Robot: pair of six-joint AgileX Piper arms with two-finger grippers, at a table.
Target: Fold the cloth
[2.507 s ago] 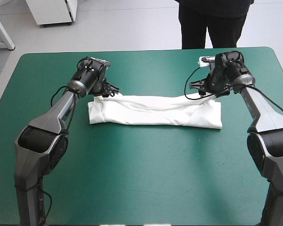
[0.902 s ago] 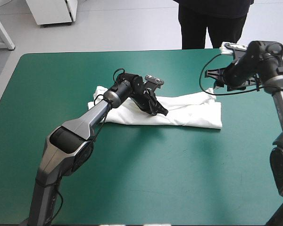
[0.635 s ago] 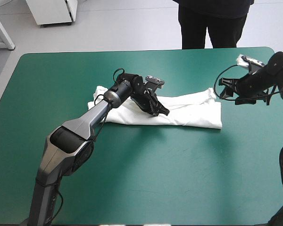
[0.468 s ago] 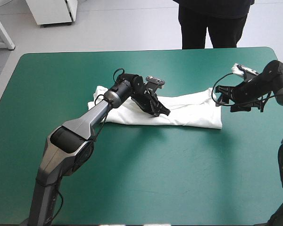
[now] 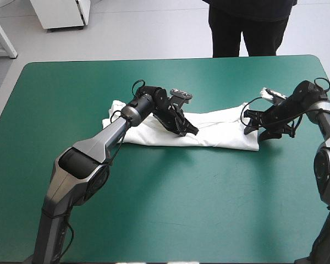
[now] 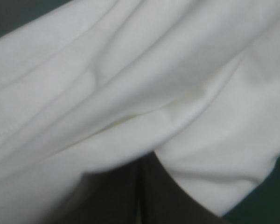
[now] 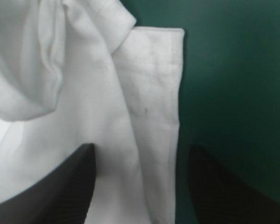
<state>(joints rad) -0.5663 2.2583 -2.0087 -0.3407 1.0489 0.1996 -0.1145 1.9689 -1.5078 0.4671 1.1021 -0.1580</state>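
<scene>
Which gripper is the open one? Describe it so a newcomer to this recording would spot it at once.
On the teal-green table a white T-shirt lies as a long folded band across the far half. The right gripper sits at that band's right end, its black fingers apart with the shirt's edge between them. The left gripper, by contrast, is shut on the band's middle.
</scene>
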